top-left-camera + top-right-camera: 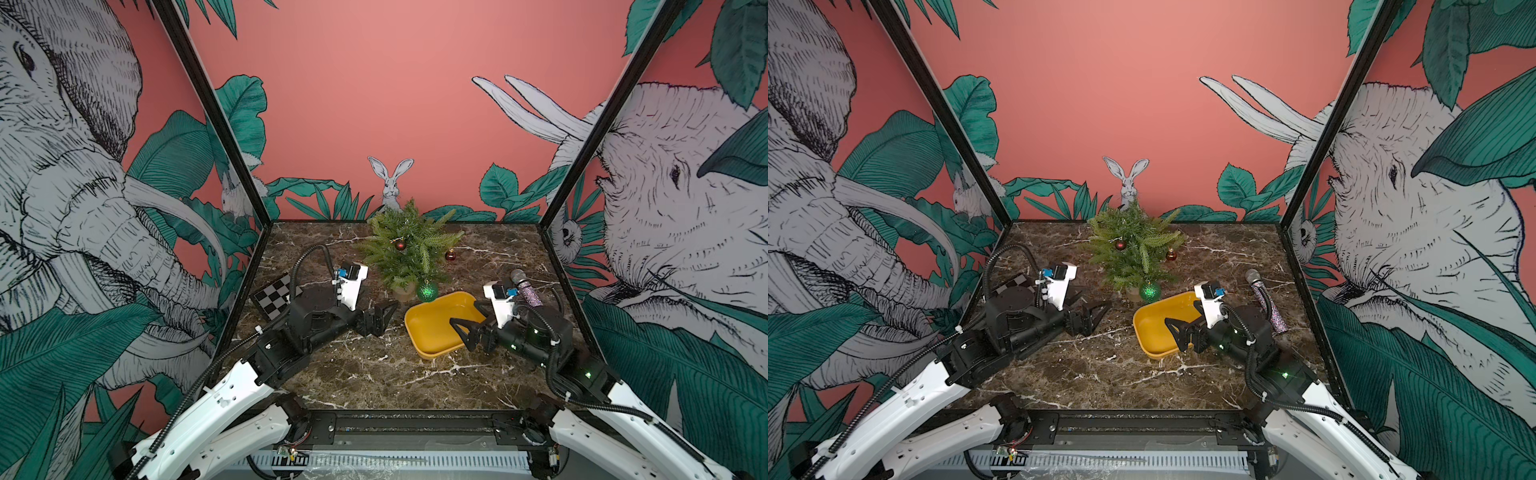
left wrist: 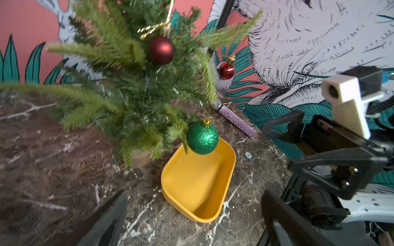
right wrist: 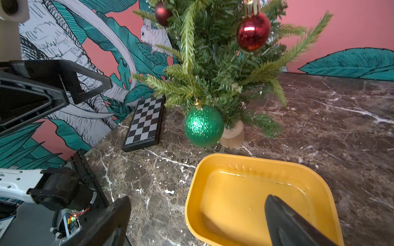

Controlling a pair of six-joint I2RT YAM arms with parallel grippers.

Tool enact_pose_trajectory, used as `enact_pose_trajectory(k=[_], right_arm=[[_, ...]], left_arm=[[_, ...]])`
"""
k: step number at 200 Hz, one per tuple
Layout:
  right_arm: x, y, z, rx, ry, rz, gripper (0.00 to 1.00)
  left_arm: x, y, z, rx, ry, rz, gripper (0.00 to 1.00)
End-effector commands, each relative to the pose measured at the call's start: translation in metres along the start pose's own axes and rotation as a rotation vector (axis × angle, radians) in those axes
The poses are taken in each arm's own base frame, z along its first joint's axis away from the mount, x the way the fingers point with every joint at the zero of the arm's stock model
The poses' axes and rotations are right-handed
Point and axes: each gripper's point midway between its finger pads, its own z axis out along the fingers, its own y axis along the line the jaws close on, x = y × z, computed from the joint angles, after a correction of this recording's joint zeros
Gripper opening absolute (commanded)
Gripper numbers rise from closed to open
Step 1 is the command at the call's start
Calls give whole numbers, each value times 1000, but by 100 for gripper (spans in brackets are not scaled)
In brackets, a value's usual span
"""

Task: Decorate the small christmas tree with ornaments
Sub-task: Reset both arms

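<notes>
Marble tabletop (image 1: 353, 374), walled on 3 sides, with open stone in front of both arms in both top views. A checkerboard (image 1: 274, 295) sits at the left edge and a glittery microphone (image 1: 525, 286) lies by the right arm. The small christmas tree (image 1: 409, 245) stands back-centre and carries all 3 ornaments: a dark-red ball (image 1: 400, 245), a second dark-red ball (image 1: 450, 255) at a right branch tip, and the green ball (image 1: 427, 291) low in front, just beyond the yellow tray (image 1: 432, 328). The left gripper (image 1: 384, 316) is spread wide and empty, near the trunk but apart from it. The right gripper (image 1: 464, 313) is also wide and empty, over the tray.

Left wrist view: fingers (image 2: 110, 217) splayed to both corners, nothing between them; the tree and green ball are ahead, clear of them.

Right wrist view: one finger (image 3: 287, 223) hangs over the tray's hollow, the other outside its rim; the green ball is beyond the far rim.
</notes>
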Motion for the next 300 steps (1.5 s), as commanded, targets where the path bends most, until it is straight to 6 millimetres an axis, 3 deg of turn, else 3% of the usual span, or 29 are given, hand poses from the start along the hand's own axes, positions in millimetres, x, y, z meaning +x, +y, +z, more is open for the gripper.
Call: enact_pose_trajectory(k=[1,32,66,103,142,174,195,214,240,265,279,300], right_arm=[[14,-7,-5,32,27,-13,99],[30,-32,-13,160,16,17,99],[37,-68,-20,352,-8,56,99],[45,-117,-23,639,7,25,99],[20,-175,-31,930,-82,35,99],[22,-243,-55,1222,-57,103,99],[30,-273,-52,1327,-57,30,99],[41,-293,-50,1393,-18,14,99],[63,-319,-41,1412,-12,25,99],[58,-327,-29,1359,-83,-2,100],[55,-329,-29,1343,-154,-22,99],[63,-331,-5,1195,-147,-47,99]], left_arm=[[27,26,-2,-110,51,-50,99],[41,53,-6,-233,30,-82,100],[63,100,-8,-498,87,-117,99],[84,142,0,-660,119,-223,99],[72,202,-15,-959,119,-163,99],[45,243,-27,-1154,50,36,99],[41,271,-29,-1211,7,84,99],[52,298,-27,-1257,68,94,99],[43,325,-22,-1316,88,182,99],[80,367,-24,-1324,125,36,99],[75,368,-13,-1266,102,68,99],[66,368,-2,-1219,52,131,99]])
